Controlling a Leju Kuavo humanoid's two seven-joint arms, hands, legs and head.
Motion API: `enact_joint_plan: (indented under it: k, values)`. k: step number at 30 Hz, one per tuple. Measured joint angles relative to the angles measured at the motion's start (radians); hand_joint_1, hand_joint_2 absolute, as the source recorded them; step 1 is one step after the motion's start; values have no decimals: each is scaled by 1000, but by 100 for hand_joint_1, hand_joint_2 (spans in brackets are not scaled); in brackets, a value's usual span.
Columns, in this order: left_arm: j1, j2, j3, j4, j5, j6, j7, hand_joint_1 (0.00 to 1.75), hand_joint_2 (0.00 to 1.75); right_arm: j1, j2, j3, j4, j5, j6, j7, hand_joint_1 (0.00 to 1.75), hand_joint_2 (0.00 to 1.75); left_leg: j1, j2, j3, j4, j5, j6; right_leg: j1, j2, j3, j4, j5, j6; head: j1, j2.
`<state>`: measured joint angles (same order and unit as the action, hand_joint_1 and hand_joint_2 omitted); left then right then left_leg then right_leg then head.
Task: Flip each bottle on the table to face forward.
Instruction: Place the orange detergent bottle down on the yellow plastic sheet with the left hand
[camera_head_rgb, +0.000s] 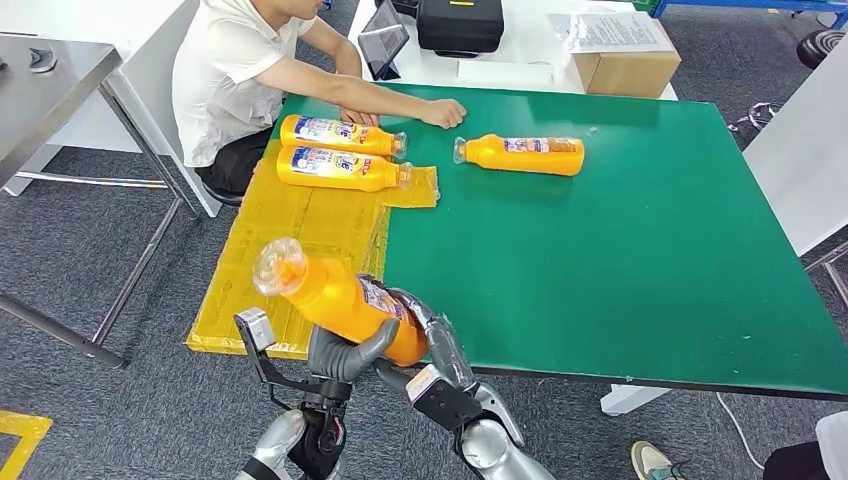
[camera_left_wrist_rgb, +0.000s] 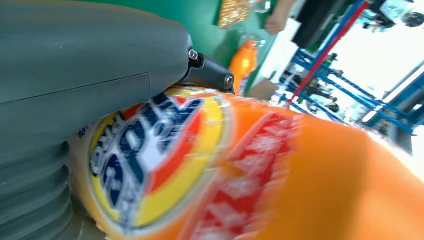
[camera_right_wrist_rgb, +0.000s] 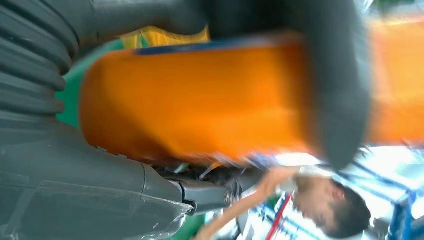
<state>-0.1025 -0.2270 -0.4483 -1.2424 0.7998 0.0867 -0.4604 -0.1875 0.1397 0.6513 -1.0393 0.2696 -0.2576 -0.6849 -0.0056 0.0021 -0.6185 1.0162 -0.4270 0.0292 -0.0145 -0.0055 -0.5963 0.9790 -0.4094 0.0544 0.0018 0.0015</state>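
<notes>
Both my hands hold one orange bottle (camera_head_rgb: 335, 298) above the table's front left corner, its clear cap (camera_head_rgb: 277, 266) tilted up and to the left. My left hand (camera_head_rgb: 347, 352) grips it from below, and my right hand (camera_head_rgb: 437, 340) wraps its base end. In the left wrist view, the bottle's blue and yellow label (camera_left_wrist_rgb: 150, 160) lies against my left hand (camera_left_wrist_rgb: 75, 70). In the right wrist view, my right hand (camera_right_wrist_rgb: 75, 170) closes on the plain orange side (camera_right_wrist_rgb: 200, 95). Two bottles (camera_head_rgb: 340, 135) (camera_head_rgb: 340, 168) lie on the yellow mat (camera_head_rgb: 290, 230). A third bottle (camera_head_rgb: 522, 155) lies on the green table (camera_head_rgb: 620, 260).
A person sits at the table's far left corner with a hand (camera_head_rgb: 443, 112) resting on the green top near the lying bottles. Behind them a white table carries a tablet (camera_head_rgb: 384, 45), a black case (camera_head_rgb: 460, 25) and a cardboard box (camera_head_rgb: 627, 68). A metal table (camera_head_rgb: 50, 80) stands far left.
</notes>
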Motion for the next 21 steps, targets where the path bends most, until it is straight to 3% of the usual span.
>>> enact_joint_plan:
  k: [14, 18, 21]
  values:
    - [13, 0, 43, -45, -2, -20, 0, 175, 175, 1, 11, 3, 22, 3, 24, 5, 0, 175, 0, 0, 0, 0, 0, 0, 0, 0, 0, 0, 0, 0, 0, 0]
    - [17, -10, 67, -72, 3, 63, 3, 175, 175, 18, 13, 1, 22, 20, -26, -6, 0, 175, 0, 0, 0, 0, 0, 0, 0, 0, 0, 0, 0, 0, 0, 0]
    - [-3, -12, 104, -72, -50, 199, -26, 175, 175, 48, 13, 0, 4, 29, -107, -10, 0, 175, 0, 0, 0, 0, 0, 0, 0, 0, 0, 0, 0, 0, 0, 0]
